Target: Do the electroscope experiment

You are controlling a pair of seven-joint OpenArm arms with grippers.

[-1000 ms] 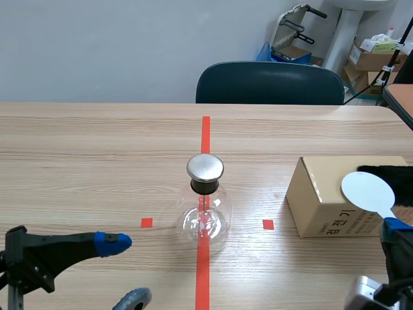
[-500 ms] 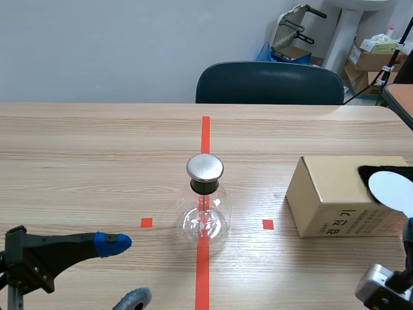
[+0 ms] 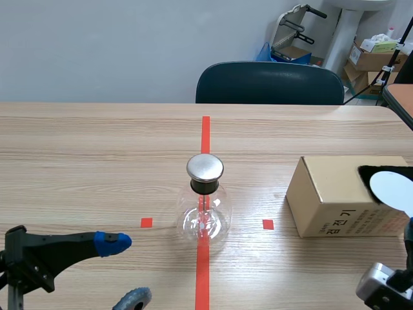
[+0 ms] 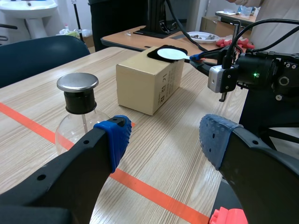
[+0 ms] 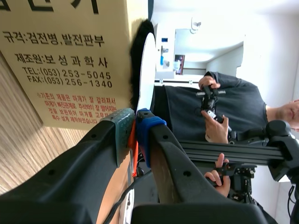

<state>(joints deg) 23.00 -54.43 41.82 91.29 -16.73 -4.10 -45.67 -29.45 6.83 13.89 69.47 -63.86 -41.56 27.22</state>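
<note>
Left gripper (image 4: 161, 140) hung with fingers partly open by the table's (image 3: 97, 148) near left corner, a cardboard box (image 3: 329, 194) sat at its right edge, the glass electroscope flask (image 3: 204, 216) stood upright mid-table on the tape line, and the right gripper (image 5: 135, 116) pinched the thin handle of a white disc (image 3: 390, 188) held close against black fur (image 3: 371, 173) atop the box.

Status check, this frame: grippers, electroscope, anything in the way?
Left gripper open, low near electroscope. Right gripper shut on white disc, held at black fur atop box. Electroscope upright, untouched. Nothing between disc and electroscope.
</note>
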